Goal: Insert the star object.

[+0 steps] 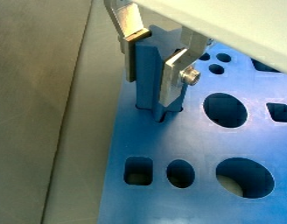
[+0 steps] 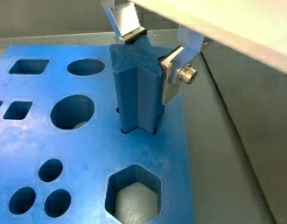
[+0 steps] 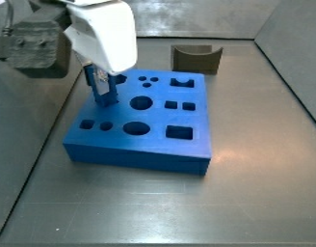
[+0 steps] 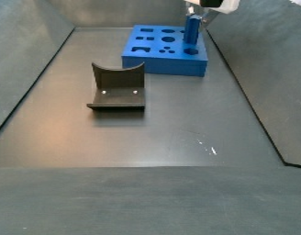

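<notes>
The star object is a tall blue peg with a star-shaped top. It stands upright with its lower end in a hole of the blue block, near the block's edge. It also shows in a wrist view and in both side views. My gripper is shut on the star object, its silver fingers pressed on opposite sides near the top. In a side view the gripper hangs over the block's far left corner.
The block has several other shaped holes: round, oval, hexagonal and rectangular. A dark olive curved piece lies on the grey floor apart from the block. Grey walls enclose the floor.
</notes>
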{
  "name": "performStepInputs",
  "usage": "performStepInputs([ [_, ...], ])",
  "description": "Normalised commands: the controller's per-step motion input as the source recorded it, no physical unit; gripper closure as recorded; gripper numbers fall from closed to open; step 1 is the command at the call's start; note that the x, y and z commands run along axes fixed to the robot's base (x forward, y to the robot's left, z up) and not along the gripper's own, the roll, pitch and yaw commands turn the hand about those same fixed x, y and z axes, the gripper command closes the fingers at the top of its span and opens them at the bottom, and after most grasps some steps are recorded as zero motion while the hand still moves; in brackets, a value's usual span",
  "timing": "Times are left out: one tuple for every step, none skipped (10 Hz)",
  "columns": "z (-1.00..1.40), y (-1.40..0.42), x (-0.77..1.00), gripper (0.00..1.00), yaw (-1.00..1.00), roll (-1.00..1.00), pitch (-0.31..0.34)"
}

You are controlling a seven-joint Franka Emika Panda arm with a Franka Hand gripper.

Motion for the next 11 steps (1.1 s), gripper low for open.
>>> performStepInputs([
  [-0.1,-0.29,0.11,1.0,-0.3,0.5,0.106],
  [-0.02,-0.26,0.04,1.0,-0.29,0.5,0.131],
  [-0.21,-0.37,0.0,1.0,0.03,0.5,0.02],
  [-0.52,0.0,-0.11,1.0,0.78,0.35,-0.05],
  [-0.57,0.0,-0.09,1.0,0.99,0.19,-0.084],
  [-0.57,0.0,-0.05,1.0,1.0,0.05,-0.086],
  [-0.7,-0.11,0.0,1.0,0.75,0.13,-0.086],
  [-0.78,-0.07,0.0,1.0,0.67,0.09,-0.096],
  [-0.79,-0.1,0.0,1.0,0.63,0.07,-0.087],
  [-0.81,-0.13,0.0,1.0,0.53,0.1,-0.073],
  [-0.95,-0.09,0.0,1.0,0.25,0.0,-0.057],
])
